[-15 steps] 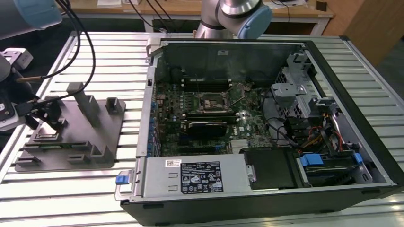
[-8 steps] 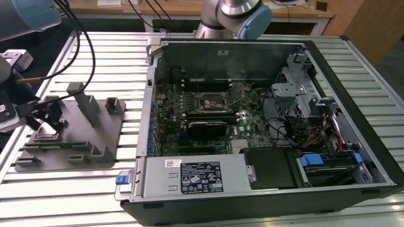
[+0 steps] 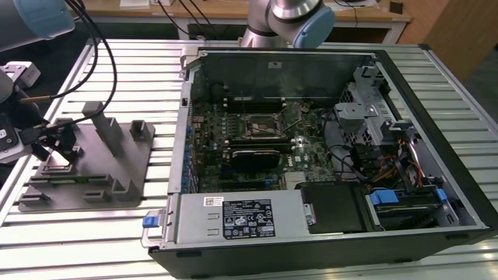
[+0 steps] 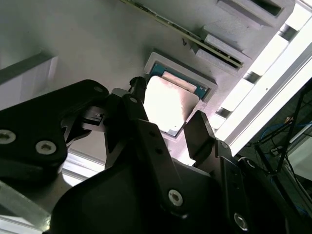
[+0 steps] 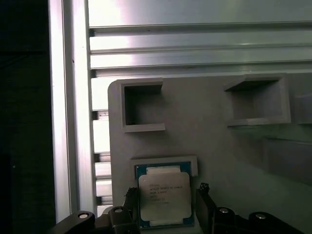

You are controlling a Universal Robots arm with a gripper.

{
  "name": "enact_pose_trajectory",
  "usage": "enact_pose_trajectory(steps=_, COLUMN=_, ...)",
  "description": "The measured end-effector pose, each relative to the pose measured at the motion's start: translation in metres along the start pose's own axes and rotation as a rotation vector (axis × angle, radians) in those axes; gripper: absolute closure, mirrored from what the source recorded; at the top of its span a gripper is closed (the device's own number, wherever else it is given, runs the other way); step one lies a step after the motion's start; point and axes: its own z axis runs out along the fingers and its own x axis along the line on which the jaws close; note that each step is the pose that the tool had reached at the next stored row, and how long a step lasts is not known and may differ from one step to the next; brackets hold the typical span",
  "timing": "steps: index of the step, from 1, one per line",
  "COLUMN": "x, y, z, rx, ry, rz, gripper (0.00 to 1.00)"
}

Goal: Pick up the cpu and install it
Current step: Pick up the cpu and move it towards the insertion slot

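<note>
LAB BENCH: The robot arm (image 3: 292, 9) is built of brushed silver-grey tube sections joined by rounded joints, each closed with a pale blue end cap (image 3: 315, 29). One cap is at twelve o'clock in the exterior view and a second at eleven o'clock. Thin black cables (image 3: 105, 64) loop from the eleven o'clock joint toward the wrist at nine o'clock. A white-and-grey block (image 3: 14, 76) sits at the wrist (possibly a camera housing, though the frame edge cuts it off). The gripper (image 3: 58, 149) (image 4: 168, 122) (image 5: 167, 200) is matt black throughout, with flat, angular links and two blunt fingers (image 4: 139, 114). Small round silver screws (image 4: 175, 197) fasten its links in both wrist views.
</note>
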Motion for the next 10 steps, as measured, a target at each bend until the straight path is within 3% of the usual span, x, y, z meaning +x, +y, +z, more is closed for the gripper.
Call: enact_pose_trajectory(steps=10, x=0.0006, y=0.0008, z=0.0039, rx=-0.0001, ry=-0.0001, rz=0.000, gripper=0.41)
